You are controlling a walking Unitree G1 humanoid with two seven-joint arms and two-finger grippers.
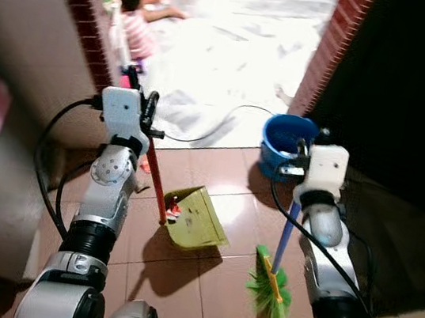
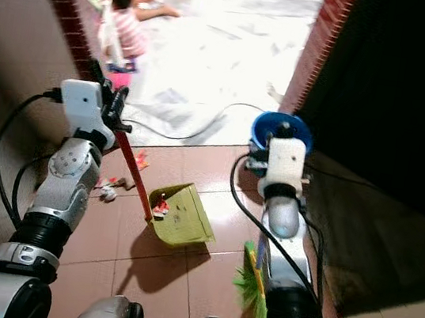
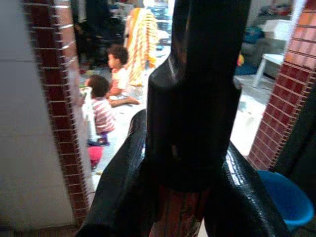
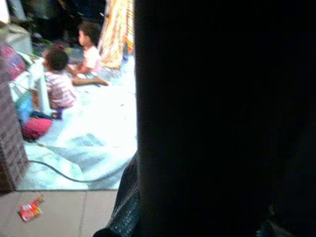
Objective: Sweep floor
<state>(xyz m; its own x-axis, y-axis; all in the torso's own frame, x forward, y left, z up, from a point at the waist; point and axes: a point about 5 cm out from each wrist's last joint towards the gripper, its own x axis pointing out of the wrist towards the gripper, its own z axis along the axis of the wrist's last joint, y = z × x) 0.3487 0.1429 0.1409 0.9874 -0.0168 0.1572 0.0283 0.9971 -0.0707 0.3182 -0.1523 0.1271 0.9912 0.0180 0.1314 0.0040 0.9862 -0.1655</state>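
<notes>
Left gripper (image 1: 149,110) is clamped round the red handle (image 1: 157,179) of the yellow-green dustpan (image 1: 197,221), which is held just above the brown tile floor (image 1: 209,286). Right gripper (image 1: 303,152) holds the blue stick of the green-bristled broom (image 1: 274,284), bristles down beside the pan. A red scrap (image 1: 173,211) sits at the back of the pan. Loose scraps (image 2: 108,186) lie on the tiles left of the pan, another (image 4: 30,210) nearer the doorway. Judged partway: 1 piece gathered, several left. Blue bucket (image 1: 286,140) stands by the threshold; 2 children sit beyond.

A blue bucket (image 1: 283,140) stands by the doorway; two children (image 3: 101,111) sit beyond.
</notes>
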